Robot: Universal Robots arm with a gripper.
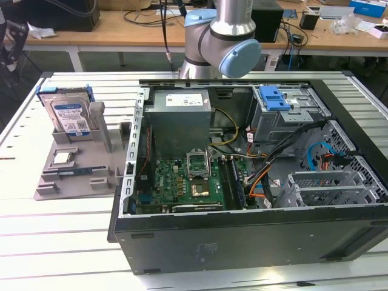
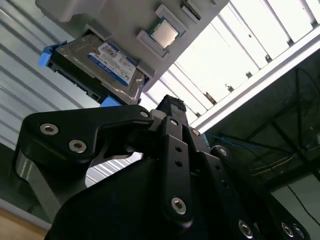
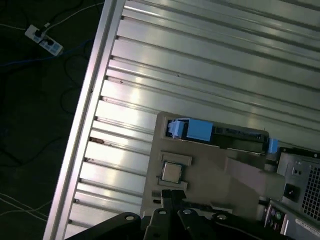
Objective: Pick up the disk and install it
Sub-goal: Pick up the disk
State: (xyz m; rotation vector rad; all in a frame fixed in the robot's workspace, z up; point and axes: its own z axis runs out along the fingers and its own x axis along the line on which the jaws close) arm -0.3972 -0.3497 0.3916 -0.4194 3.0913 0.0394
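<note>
Disk (image 1: 71, 115) sits upright in the gray holder (image 1: 54, 187) at the exterior view's left, just beside the open PC case (image 1: 242, 236). In the first wrist view the gripper (image 3: 173, 194) looks pinched together on nothing, apart from the disk.

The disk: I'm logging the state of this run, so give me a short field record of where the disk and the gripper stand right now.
disk: stands on edge in the gray holder
holder location: on the exterior view's left of the open computer case
gripper: apart from the disk, not touching it
chip: lies flat in the holder, beside the disk
task state: disk not yet picked up
</note>
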